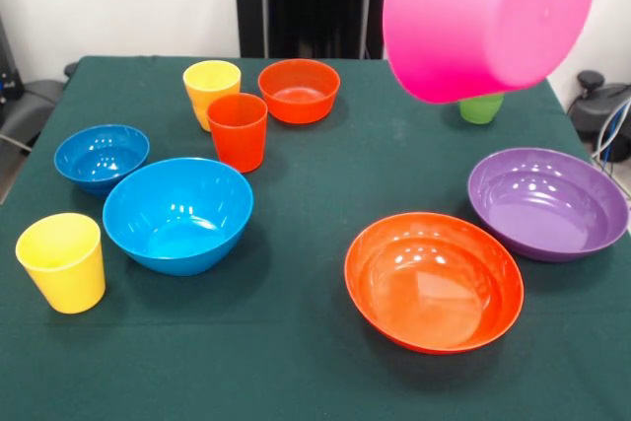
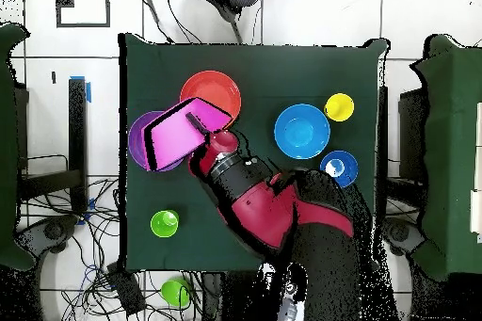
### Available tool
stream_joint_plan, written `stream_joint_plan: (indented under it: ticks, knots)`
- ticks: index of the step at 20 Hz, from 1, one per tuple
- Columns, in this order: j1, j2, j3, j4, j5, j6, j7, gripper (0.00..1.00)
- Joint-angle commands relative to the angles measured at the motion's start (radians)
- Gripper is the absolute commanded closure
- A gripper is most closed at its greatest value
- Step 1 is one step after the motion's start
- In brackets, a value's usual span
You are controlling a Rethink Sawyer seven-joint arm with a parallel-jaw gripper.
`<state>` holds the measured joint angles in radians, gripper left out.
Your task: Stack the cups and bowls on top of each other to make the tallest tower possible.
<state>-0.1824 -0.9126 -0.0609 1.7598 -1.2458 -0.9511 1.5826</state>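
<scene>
- Gripper (image 2: pixel 209 127) carried the large pink bowl (image 1: pixel 490 17) tilted in the air above the table (image 1: pixel 315 362); the jaws were closed on its rim.
- Wide orange bowl (image 1: pixel 434 281) and purple bowl (image 1: pixel 548 203) sat side by side, apart.
- Medium blue bowl (image 1: pixel 178 214) lay between the small blue bowl (image 1: pixel 101 157) and the orange-red cup (image 1: pixel 238 132).
- Green cup (image 1: pixel 480 107) stood partly hidden behind the raised bowl.

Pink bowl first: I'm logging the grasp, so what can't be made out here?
- Front view: the pink bowl is cut off by the top edge; no gripper shows.
- Overhead view: bowl and arm cover all but one finger of the jaws.
- Front view: the bowl hides most of the green cup.
</scene>
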Motion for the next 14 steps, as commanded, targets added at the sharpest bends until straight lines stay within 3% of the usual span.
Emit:
stream_joint_plan:
  ticks: [1, 14]
  knots:
    - [-0.022, 0.097, 0.001, 0.023, -0.065, -0.075, -0.390, 1.00]
    - [-0.025, 0.178, -0.064, 0.037, -0.091, -0.218, -0.502, 1.00]
